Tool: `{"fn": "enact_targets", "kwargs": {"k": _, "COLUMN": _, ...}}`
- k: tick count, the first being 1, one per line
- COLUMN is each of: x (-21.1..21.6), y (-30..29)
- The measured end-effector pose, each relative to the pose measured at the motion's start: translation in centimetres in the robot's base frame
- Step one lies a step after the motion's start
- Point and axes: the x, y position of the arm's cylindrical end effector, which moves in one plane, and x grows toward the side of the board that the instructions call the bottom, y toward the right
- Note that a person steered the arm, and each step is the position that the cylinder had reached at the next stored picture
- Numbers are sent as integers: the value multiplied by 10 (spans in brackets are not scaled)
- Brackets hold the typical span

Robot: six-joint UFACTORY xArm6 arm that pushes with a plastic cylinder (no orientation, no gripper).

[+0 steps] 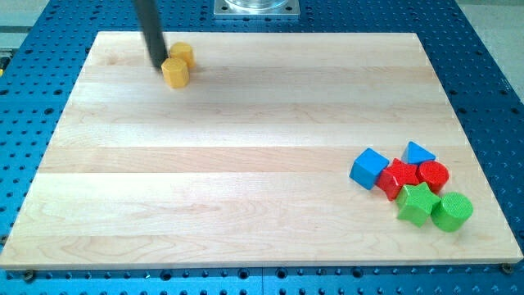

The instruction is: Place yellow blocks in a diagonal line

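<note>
Yellow blocks sit near the view's top left of the board. You see my tip first, just left of the front yellow block, maybe touching it; that is hard to tell. My rod has no fingers, so nothing is held. The back yellow block touches the front one, up and to the right. They already look slanted, so little seems left. Far right, blue, red and green blocks huddle together.

No legible text or markings.
</note>
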Motion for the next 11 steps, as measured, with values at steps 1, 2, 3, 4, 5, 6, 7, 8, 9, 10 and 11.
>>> {"fn": "enact_targets", "kwargs": {"k": 1, "x": -18, "y": 51}}
{"fn": "enact_targets", "kwargs": {"k": 2, "x": 8, "y": 58}}
{"fn": "enact_targets", "kwargs": {"k": 3, "x": 87, "y": 36}}
{"fn": "enact_targets", "kwargs": {"k": 4, "x": 136, "y": 69}}
{"fn": "enact_targets", "kwargs": {"k": 5, "x": 58, "y": 0}}
{"fn": "enact_targets", "kwargs": {"k": 6, "x": 20, "y": 28}}
{"fn": "enact_targets", "kwargs": {"k": 7, "x": 72, "y": 76}}
{"fn": "enact_targets", "kwargs": {"k": 8, "x": 158, "y": 88}}
{"fn": "enact_targets", "kwargs": {"k": 9, "x": 252, "y": 123}}
{"fn": "enact_targets", "kwargs": {"k": 10, "x": 270, "y": 140}}
{"fn": "enact_targets", "kwargs": {"k": 11, "x": 212, "y": 98}}
